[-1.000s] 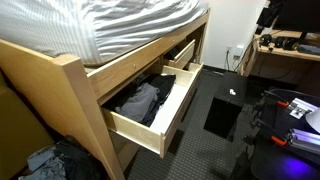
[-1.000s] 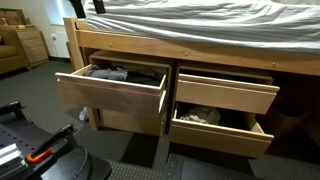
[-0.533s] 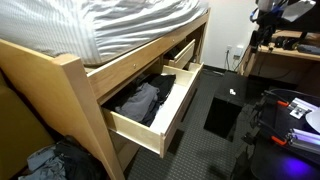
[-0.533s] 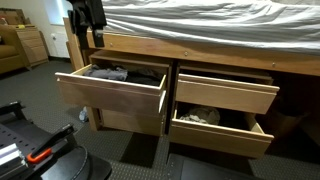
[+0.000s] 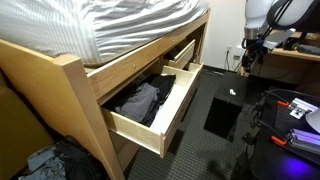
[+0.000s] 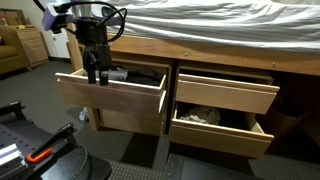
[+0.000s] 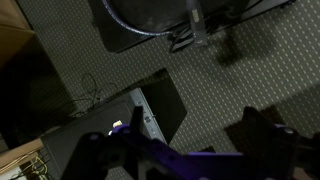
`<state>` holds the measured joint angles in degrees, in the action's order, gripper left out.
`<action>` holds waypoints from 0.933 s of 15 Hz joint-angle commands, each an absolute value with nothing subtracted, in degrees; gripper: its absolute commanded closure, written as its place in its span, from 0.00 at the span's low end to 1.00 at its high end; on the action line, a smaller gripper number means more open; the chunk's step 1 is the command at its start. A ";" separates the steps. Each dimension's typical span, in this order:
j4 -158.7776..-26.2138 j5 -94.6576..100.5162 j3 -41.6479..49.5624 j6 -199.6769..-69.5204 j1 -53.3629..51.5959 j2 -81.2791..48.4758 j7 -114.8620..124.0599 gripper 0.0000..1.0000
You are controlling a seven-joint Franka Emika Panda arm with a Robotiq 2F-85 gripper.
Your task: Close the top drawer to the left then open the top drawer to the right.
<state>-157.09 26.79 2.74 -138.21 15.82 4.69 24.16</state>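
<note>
pale-wood top drawer to the left (image 6: 112, 97) stands pulled well out, dark clothes (image 5: 140, 100) inside, my gripper (image 6: 95, 74) hanging in the air well out in front of it, its 2 fingers looking apart in the wrist view. my worry: an off-centre push skews the wide drawer and jams it. dark ribbed carpet (image 7: 280, 60) underfoot; the top drawer to the right (image 6: 226, 95) sits just beside, under the bed (image 6: 220, 25).

The arm (image 6: 70, 14) enters an exterior view from about 10 o'clock, bent at the wrist so that the dark gripper (image 6: 94, 72) hangs toward 6 o'clock. In an exterior view a white link (image 5: 262, 14) shows at about 1 o'clock, with the gripper (image 5: 247, 58) pointing down beneath it. In the wrist view the blurred fingers (image 7: 118, 150) show at 6 o'clock, spread wide apart with nothing held between them.
</note>
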 commanded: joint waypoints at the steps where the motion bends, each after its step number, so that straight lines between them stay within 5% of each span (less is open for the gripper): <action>1: -156.40 17.76 4.08 -141.61 12.00 0.94 23.87 0.00; 8: -147.98 -5.53 1.35 -169.60 5.95 -25.47 26.27 0.00; 14: -145.01 -11.18 2.44 -168.09 3.54 -29.09 24.51 0.00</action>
